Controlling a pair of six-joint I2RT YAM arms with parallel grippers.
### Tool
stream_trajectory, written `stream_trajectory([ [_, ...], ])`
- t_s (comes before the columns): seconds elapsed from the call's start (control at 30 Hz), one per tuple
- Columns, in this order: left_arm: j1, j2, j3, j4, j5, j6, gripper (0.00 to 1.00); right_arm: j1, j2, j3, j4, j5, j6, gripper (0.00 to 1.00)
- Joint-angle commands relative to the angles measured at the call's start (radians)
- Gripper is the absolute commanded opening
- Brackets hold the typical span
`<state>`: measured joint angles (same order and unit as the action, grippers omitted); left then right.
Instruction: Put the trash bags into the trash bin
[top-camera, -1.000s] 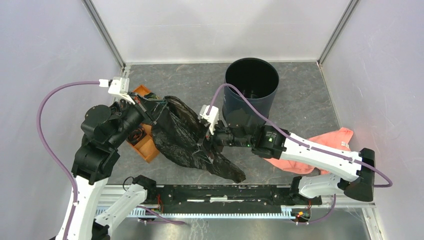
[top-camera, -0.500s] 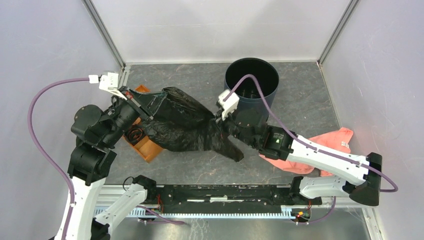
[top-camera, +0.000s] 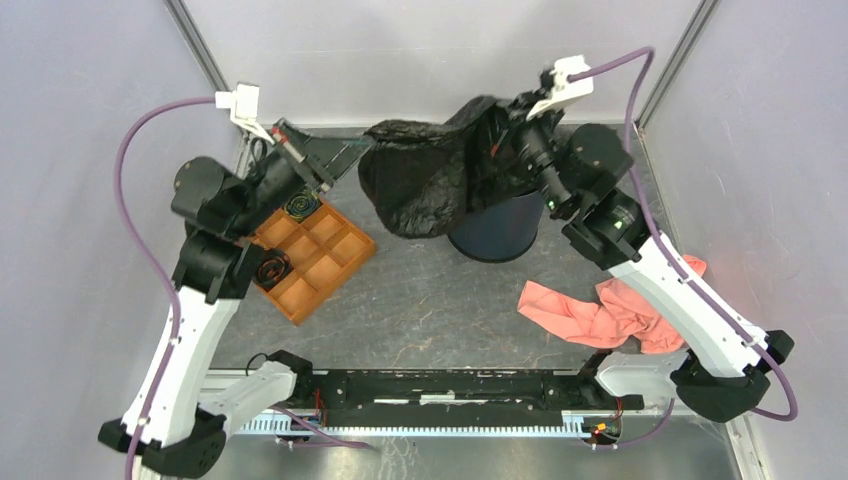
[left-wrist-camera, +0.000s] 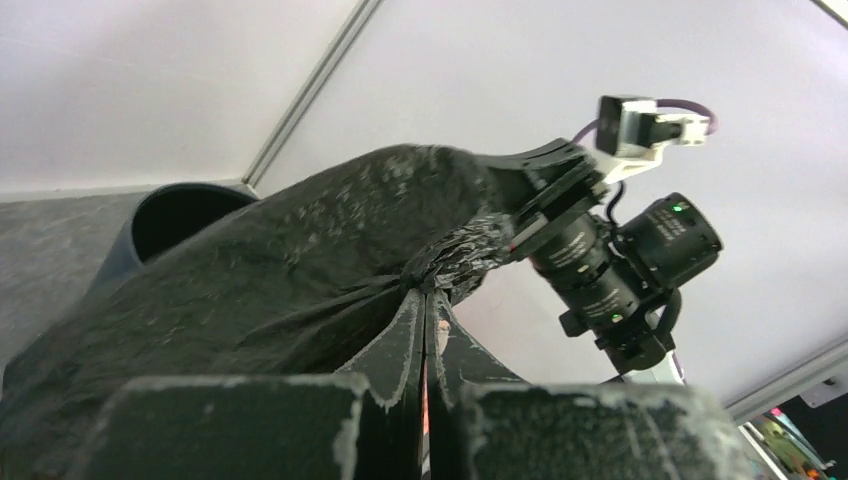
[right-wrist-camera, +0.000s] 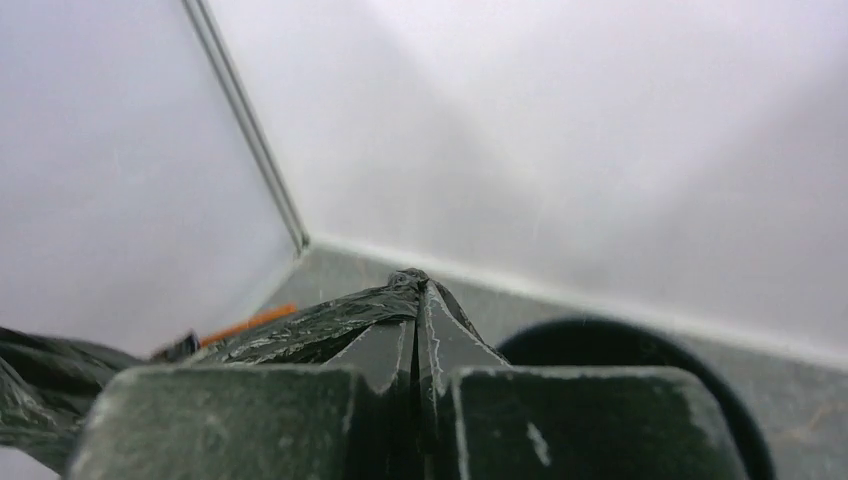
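**Left hand** (top-camera: 322, 168): your fingers are clamped flat on a pinch of the trash bag (top-camera: 425, 185). In the left wrist view the film gathers into a twist right at the fingertips (left-wrist-camera: 412, 335). The hand is raised off the bench (top-camera: 440, 300).

**Orange compartment tray** (top-camera: 320, 250): on the bench, just below the left hand and towards the near side. The hand is not touching it.

**Trash bag:** one crinkled black sheet, slung in the air between your two hands. A thin, taut edge runs to the left hand, and the bulk sags closer to that hand. The lower folds hang free in the air, above and to the left of the trash bin (top-camera: 495, 235).

**Trash bin:** upright on the bench, directly beneath the right hand. The navy wall shows under the bag.

**Right hand** (top-camera: 512, 135): fingers (right-wrist-camera: 385, 350) pressed together on the bag's other end, held high over the bin's far rim.

**Pink cloth** (top-camera: 600, 315): crumpled on the bench, well to the near side of the right hand and apart from the bin.

**Writing:** any print on the white wrist housings is too small to read.
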<state>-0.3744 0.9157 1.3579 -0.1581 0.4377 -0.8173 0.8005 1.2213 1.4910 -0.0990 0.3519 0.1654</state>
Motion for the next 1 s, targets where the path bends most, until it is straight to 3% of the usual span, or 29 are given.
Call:
stream_trajectory([
  [0.0, -0.027, 0.075, 0.083, 0.206, 0.079, -0.098, 0.02, -0.037, 0.032, 0.17, 0.062, 0.03, -0.089, 0.01],
  [0.2, -0.201, 0.197, 0.144, 0.232, 0.004, -0.009, 0.02, -0.075, 0.121, 0.38, -0.034, 0.014, -0.141, 0.0],
  [0.33, -0.319, 0.252, 0.171, 0.233, -0.07, 0.065, 0.02, -0.082, 0.108, 0.411, -0.103, -0.014, -0.157, 0.01],
  [0.83, -0.342, 0.454, 0.28, 0.204, -0.165, 0.077, 0.02, -0.104, -0.025, 0.347, -0.188, 0.2, -0.288, 0.01],
  [0.97, -0.342, 0.485, 0.329, 0.201, -0.169, 0.087, 0.02, -0.105, -0.032, 0.396, -0.319, 0.189, -0.254, 0.0],
])
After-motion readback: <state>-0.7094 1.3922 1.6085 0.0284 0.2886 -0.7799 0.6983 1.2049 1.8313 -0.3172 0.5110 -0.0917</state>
